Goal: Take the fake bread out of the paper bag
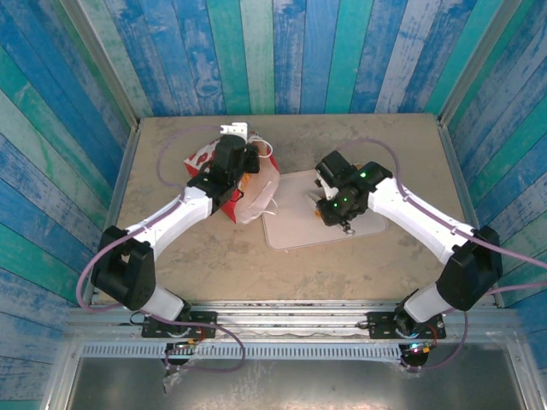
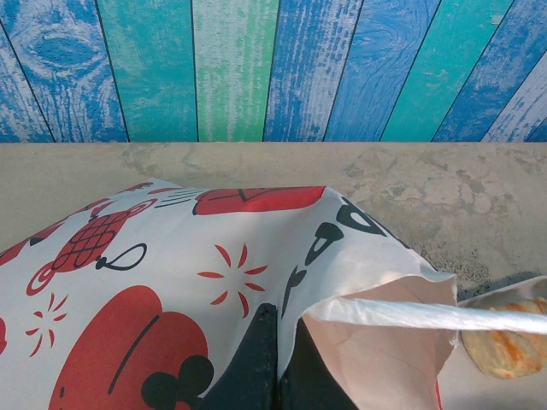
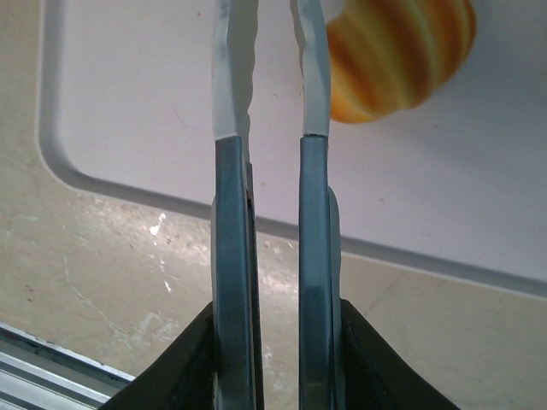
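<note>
Narrowly parted and holding nothing, the right hand [image 3: 272, 60] hangs over the pale tray [image 3: 128, 102], just beside a striped orange bun [image 3: 397, 55] of the fake bread lying there. The left hand [image 2: 278, 367] is pinched shut on the rim of the paper bag [image 2: 154, 282], which appears tipped over on the table [image 2: 256, 162]. Another pastry [image 2: 504, 342] sits by its mouth. These toys look light and smooth, and are best gripped across the narrow middle.
</note>
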`<move>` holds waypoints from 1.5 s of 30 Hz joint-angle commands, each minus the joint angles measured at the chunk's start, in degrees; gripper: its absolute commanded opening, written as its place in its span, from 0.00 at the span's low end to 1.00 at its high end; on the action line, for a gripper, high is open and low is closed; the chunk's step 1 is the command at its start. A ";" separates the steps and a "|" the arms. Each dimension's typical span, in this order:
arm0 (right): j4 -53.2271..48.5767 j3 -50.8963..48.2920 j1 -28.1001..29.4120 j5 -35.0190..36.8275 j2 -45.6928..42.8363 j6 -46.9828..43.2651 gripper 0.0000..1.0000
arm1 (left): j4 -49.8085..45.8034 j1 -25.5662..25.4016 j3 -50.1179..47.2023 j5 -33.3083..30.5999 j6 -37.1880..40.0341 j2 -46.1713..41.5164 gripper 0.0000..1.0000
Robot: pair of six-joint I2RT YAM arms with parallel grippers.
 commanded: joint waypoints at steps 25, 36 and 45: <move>9.99 -10.59 -7.99 -1.64 0.95 6.53 0.33 | 0.10 -0.06 -0.30 -1.79 -0.07 -5.79 0.03; 10.00 -17.17 -10.45 -1.47 -5.15 8.05 0.33 | 0.23 -0.13 -0.28 -1.36 -0.20 -5.93 0.03; 9.01 -21.13 -12.22 -1.30 -9.58 8.18 0.33 | 0.18 -0.12 -0.10 -1.26 -0.54 -5.85 0.03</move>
